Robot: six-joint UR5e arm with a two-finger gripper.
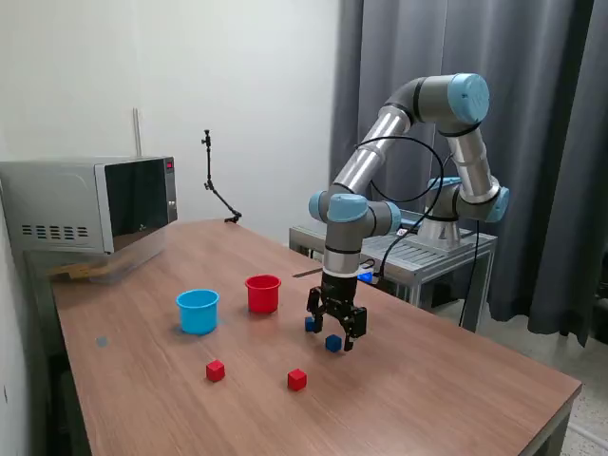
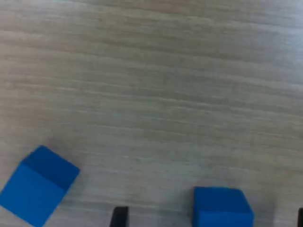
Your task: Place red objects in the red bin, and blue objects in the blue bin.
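Observation:
My gripper (image 1: 335,332) hangs open just above the wooden table, fingers pointing down. One blue cube (image 1: 332,343) lies between its fingers, and the other blue cube (image 1: 311,324) sits just beside it, toward the cups. In the wrist view the first blue cube (image 2: 222,206) sits between the two dark fingertips (image 2: 119,217) with a gap on each side. The second blue cube (image 2: 37,191) lies off to one side. Two red cubes (image 1: 216,370) (image 1: 297,380) rest nearer the table's front. The red bin (image 1: 263,294) and the blue bin (image 1: 198,311) stand upright toward the exterior view's left.
A microwave (image 1: 90,204) sits at the table's back corner on the exterior view's left. A thin black stand (image 1: 214,180) is clamped at the far edge. The arm's base stands on a metal cart (image 1: 408,252) behind the table.

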